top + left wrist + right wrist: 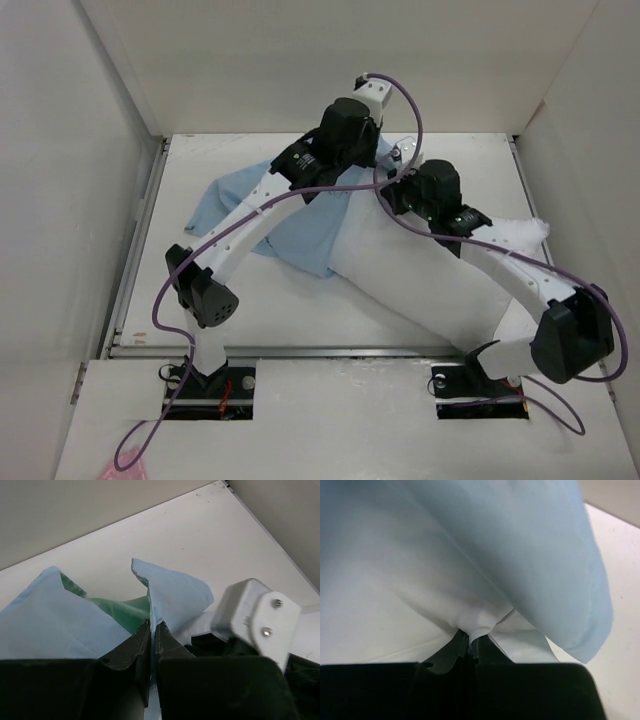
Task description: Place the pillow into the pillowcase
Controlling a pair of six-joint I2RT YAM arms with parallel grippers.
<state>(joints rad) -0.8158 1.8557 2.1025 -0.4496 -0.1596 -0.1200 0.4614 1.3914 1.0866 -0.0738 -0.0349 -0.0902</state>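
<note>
The white pillow [400,270] lies diagonally across the table's right half, under my right arm. The light blue pillowcase [235,200] lies crumpled at the back left, overlapping the pillow's far end. In the left wrist view my left gripper [153,625] is shut on a raised fold of the pillowcase [175,592], with the mint-green inside [120,612] showing. In the right wrist view my right gripper [469,639] is shut on a pinch of the pillow [395,580], with the blue pillowcase [545,555] draped over it. In the top view the two grippers, left [385,150] and right [400,190], are close together.
White walls enclose the table on the left, back and right. The table's back edge [150,515] runs behind the pillowcase. A metal rail [300,350] marks the near edge. Purple cables loop over both arms.
</note>
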